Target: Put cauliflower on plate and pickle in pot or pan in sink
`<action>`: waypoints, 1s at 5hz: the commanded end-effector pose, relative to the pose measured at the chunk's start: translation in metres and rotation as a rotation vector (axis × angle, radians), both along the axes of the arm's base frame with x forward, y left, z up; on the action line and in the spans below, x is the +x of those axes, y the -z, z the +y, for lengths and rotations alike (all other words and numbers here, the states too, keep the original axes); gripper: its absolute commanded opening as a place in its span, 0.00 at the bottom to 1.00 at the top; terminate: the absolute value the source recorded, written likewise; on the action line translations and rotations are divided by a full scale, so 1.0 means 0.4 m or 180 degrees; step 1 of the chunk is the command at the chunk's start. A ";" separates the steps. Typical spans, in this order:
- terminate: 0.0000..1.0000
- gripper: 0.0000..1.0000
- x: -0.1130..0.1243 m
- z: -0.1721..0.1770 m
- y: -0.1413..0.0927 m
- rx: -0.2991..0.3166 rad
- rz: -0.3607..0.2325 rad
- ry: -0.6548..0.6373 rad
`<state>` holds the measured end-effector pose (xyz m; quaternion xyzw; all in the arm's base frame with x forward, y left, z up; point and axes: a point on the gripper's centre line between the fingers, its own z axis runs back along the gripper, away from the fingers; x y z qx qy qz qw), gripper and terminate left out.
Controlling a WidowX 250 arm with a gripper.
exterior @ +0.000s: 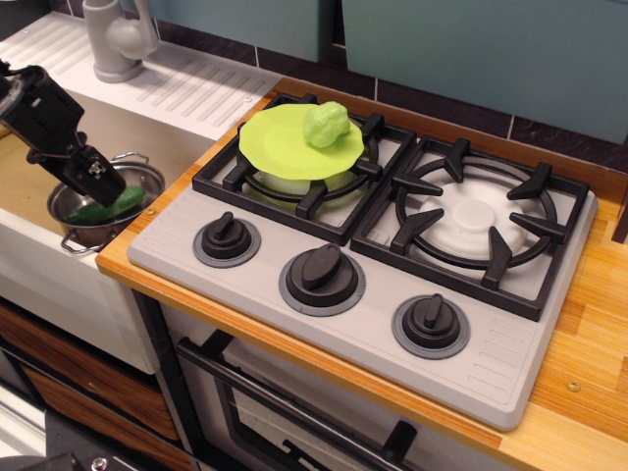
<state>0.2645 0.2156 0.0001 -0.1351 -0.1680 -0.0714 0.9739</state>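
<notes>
A long dark-green pickle (106, 207) lies inside a small shiny steel pot (103, 203), its long axis running from lower left up to the right, the right end raised toward the pot's rim. The pot stands in the white sink (39, 260), near the right wall, just beside the wooden counter edge (147, 285). A black gripper (101, 183) reaches down from the upper left into the pot's mouth, right over the pickle; how far its jaws are parted cannot be told, nor whether they touch the pickle. To the right, well apart, a lime-green plate (285, 142) with a wavy rim rests on the left burner grate of a grey toy stove (363, 304). A lumpy light-green cauliflower (326, 124) sits on the plate's far right part. A grey tap (118, 39) stands on the ribbed drainboard behind the sink
</notes>
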 end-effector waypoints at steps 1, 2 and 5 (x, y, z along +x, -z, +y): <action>0.00 1.00 0.031 -0.029 -0.223 0.0482 0.0023 -0.0145; 0.00 1.00 0.042 -0.050 -0.300 0.0556 0.0153 -0.0194; 0.00 1.00 0.075 -0.077 -0.358 0.0362 0.0340 -0.0242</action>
